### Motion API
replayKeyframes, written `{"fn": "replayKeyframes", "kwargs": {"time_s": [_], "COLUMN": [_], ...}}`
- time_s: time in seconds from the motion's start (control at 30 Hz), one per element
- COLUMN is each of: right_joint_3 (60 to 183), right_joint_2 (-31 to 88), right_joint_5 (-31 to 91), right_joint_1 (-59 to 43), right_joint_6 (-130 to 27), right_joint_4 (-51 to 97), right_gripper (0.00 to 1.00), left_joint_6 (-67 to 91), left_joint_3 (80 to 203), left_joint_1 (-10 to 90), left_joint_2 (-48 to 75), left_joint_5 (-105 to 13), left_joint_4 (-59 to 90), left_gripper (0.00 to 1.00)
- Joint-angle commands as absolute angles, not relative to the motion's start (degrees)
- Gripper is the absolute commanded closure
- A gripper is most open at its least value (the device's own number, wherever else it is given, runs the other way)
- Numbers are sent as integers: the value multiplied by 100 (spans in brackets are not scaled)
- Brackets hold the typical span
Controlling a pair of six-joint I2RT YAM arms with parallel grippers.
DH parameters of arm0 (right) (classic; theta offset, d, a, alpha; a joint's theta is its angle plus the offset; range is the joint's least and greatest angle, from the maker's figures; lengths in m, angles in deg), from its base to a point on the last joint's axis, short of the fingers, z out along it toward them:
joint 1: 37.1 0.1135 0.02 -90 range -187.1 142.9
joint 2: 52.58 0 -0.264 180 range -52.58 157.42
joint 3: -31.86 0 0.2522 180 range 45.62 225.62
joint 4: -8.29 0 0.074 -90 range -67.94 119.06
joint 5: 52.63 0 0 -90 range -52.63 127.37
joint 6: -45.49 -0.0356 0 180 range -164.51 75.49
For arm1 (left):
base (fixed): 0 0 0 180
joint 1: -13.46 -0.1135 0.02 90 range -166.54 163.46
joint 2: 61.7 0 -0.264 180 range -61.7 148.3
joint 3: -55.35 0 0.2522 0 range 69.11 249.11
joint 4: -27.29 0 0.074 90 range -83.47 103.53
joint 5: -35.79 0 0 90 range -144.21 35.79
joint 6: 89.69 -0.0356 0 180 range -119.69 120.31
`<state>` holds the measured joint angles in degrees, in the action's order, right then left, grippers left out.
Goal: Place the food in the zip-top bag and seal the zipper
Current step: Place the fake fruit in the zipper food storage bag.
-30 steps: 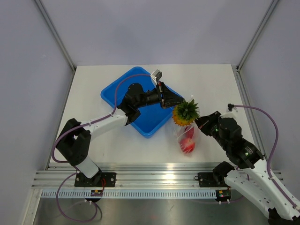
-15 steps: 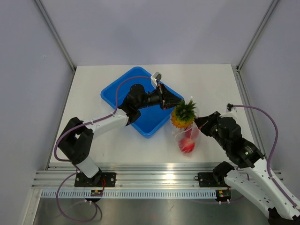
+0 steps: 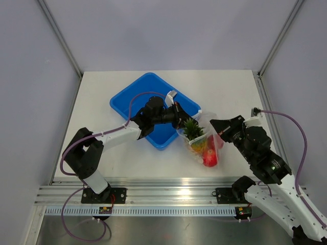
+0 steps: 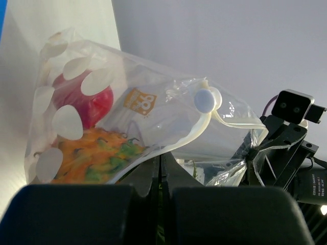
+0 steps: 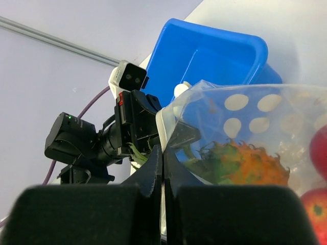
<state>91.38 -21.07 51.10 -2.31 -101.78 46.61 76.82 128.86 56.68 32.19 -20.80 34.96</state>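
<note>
The clear zip-top bag (image 3: 205, 139) hangs between my two grippers, with white dots on its plastic. The orange pineapple (image 3: 197, 144) lies inside it, green crown toward the mouth, with the red fruits (image 3: 210, 158) below it. My left gripper (image 3: 180, 119) is at the bag mouth, shut on leaves of the crown; a green sliver shows between its jaws (image 4: 162, 166). My right gripper (image 3: 218, 128) is shut on the white zipper strip at the mouth edge (image 5: 162, 153). The left wrist view shows the pineapple (image 4: 94, 158), one red fruit (image 4: 87, 102) and the strip's round slider (image 4: 205, 100).
The blue tray (image 3: 130, 99) stands behind and left of the bag, under the left arm; it also shows in the right wrist view (image 5: 214, 56). White table surface lies around it, with frame rails at both sides and the near edge.
The pineapple has gone from above the bag mouth down into the bag. My left gripper followed it down to the mouth. The bag has swung open and tilted.
</note>
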Motion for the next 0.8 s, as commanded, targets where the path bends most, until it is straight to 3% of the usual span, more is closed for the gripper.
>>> {"fn": "replayKeyframes", "kwargs": {"time_s": [0.0,0.2,0.37,0.63,0.77], "right_joint_3": [9352,9273,9308,9344,9361], "right_joint_2": [-1971,-1752,-1654,-1874,-1883], "right_joint_5": [4976,4669,4589,4853,4906], "right_joint_1": [-203,-203,-203,-203,-203], "right_joint_6": [-10287,-10401,-10401,-10322,-10304], "right_joint_4": [4078,3788,3752,4060,4086], "right_gripper": [100,100,100,100,100], "left_joint_6": [7590,7240,6116,5192,4665], "left_joint_3": [13098,13572,14818,15207,15427], "left_joint_1": [5696,5845,6056,6145,6145], "left_joint_2": [3208,3349,3805,3411,3130], "left_joint_5": [-2055,-2238,-2633,-3065,-2890], "left_joint_4": [3647,3192,1426,345,-35], "left_gripper": [100,100,100,50,42]}}
